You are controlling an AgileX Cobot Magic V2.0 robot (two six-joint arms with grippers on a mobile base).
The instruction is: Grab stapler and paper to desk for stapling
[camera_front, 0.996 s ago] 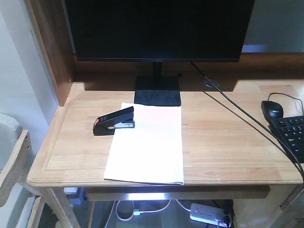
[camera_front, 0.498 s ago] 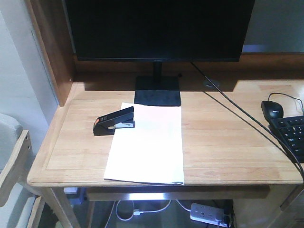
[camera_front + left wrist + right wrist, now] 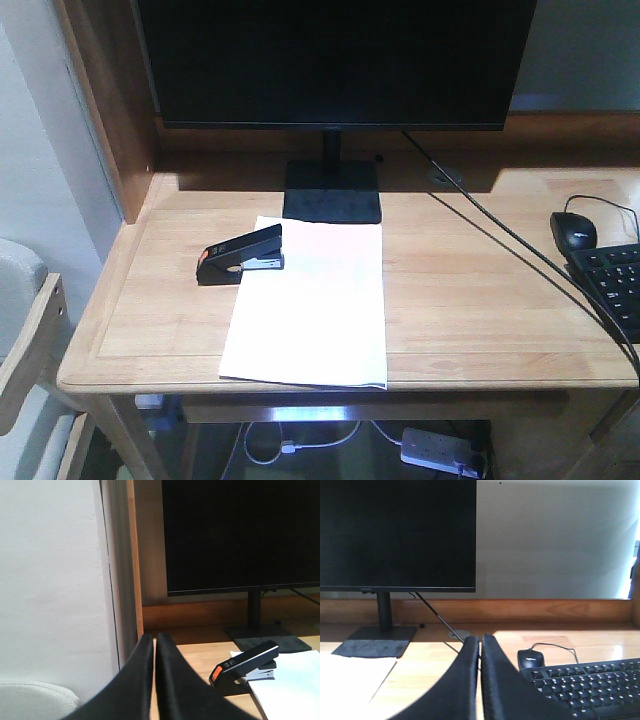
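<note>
Stapler (image 3: 241, 255): rigid, light, at paper's (image 3: 308, 305) ten o'clock; I'd pinch mid-body. My grippers (image 3: 154, 641) (image 3: 480, 641): closed, empty.

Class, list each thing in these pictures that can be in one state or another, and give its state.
stapler: closed, lying on the desk, front end over the paper's corner
paper: flat, near edge past the desk front
monitor: screen dark
left gripper: shut, empty
right gripper: shut, empty
</note>
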